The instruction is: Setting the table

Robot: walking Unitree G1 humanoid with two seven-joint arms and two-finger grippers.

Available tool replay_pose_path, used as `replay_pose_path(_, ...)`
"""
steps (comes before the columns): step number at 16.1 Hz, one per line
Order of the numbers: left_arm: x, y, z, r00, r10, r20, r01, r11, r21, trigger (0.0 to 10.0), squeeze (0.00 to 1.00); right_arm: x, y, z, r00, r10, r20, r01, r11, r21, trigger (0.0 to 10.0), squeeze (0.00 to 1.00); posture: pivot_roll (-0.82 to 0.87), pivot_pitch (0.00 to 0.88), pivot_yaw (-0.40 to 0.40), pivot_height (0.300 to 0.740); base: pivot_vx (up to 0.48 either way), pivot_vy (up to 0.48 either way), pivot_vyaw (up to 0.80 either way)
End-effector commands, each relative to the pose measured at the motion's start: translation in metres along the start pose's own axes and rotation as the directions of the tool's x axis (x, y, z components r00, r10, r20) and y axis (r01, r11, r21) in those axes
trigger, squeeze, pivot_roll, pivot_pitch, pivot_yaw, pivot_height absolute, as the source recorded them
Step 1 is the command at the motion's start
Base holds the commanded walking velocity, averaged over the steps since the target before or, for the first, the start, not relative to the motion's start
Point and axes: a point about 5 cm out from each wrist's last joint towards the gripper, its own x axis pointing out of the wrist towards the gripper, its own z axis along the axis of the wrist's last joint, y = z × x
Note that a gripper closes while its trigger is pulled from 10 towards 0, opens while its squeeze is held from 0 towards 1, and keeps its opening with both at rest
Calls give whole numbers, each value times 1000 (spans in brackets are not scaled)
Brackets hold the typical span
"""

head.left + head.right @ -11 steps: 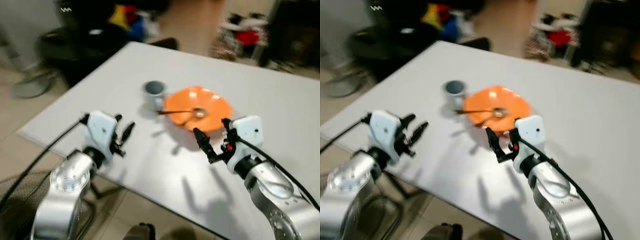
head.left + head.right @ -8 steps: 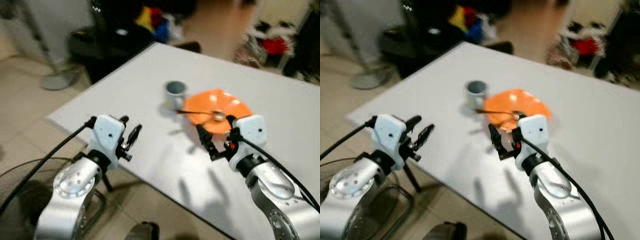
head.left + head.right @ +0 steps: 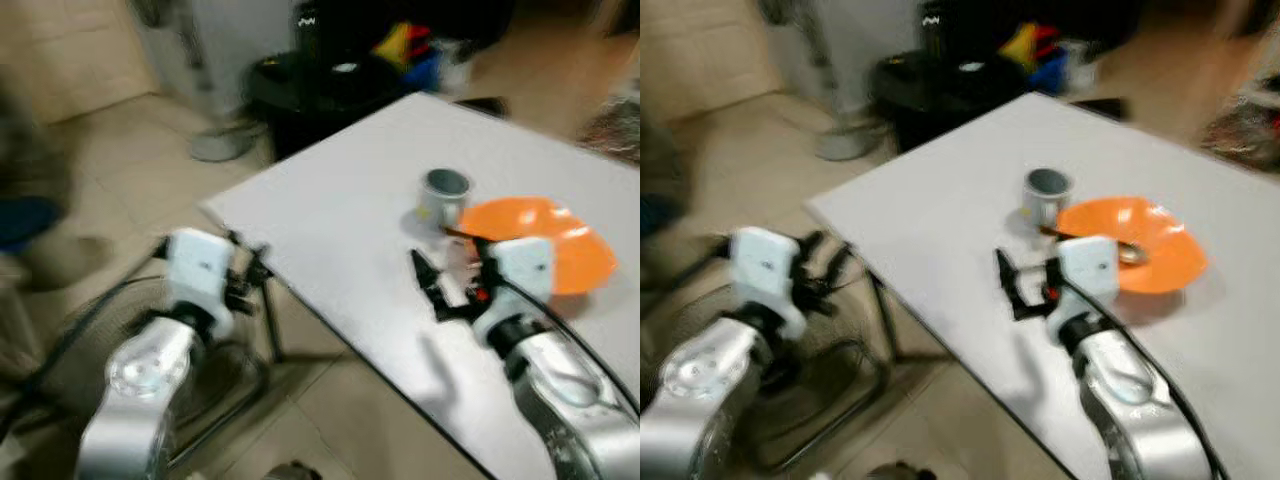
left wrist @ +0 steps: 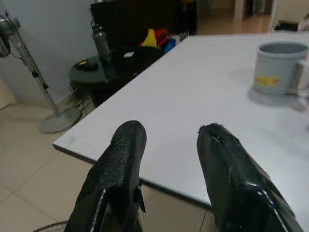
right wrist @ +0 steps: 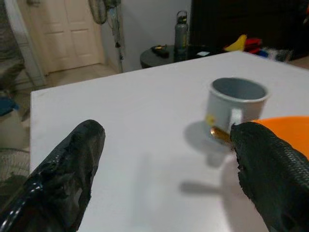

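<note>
Table (image 3: 340, 215): white top, with its near corner toward the robot; the tiled floor shows past the edge.
Mug (image 3: 1046, 195): grey, upright, standing on the table just beside the left rim of the plate, apart from both grippers.
Plate (image 3: 1160, 260): orange, lying flat on the table to the right of the mug.
Spoon (image 5: 219, 136): a gold-coloured handle pokes out between mug and plate; the bowl end seems to lie on the plate, though blur hides most of it.
Right gripper (image 3: 440, 290): held above the table, just short of the mug and plate, fingers pointing toward them. The fingers are spread wide with nothing between them, probably so it can close around whatever it takes next.
Left gripper (image 4: 169, 159): off the near corner, over the floor beside the edge, aimed across the table's corner, well to the left of the mug. Its fingers stand moderately apart and hold nothing.
Stage, as a guess: mug, plate and spoon are already grouped as one place setting, so either a further item is needed or one of these needs adjusting.
Risk: head views are blurred, so the gap between the right fingers and the spoon handle is hard to judge.
</note>
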Motion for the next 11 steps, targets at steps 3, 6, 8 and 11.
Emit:
replay_pose_path(3,-1,2,0,1000,18,-15,-18,1000,22,10000,0,-3,14,-8,994,104,-39,-104,994,23,10000,1000,108,0,58,740,0,0,800)
replay_pose_path(6,-2,0,-2,1000,17,-14,-16,999,37,10000,0,-5,18,-8,988,150,-46,-149,988,26,10000,1000,109,0,56,740,0,0,800)
replay_pose_path(8,-2,0,-1,1000,16,-14,-15,999,38,10000,0,-5,18,-9,986,162,-47,-161,987,26,10000,1000,110,0,56,740,0,0,800)
replay_pose_path(11,-1,0,0,1000,17,-6,-17,1000,22,10000,0,-5,19,-9,984,170,-46,-169,985,27,10000,1000,111,0,54,740,0,0,800)
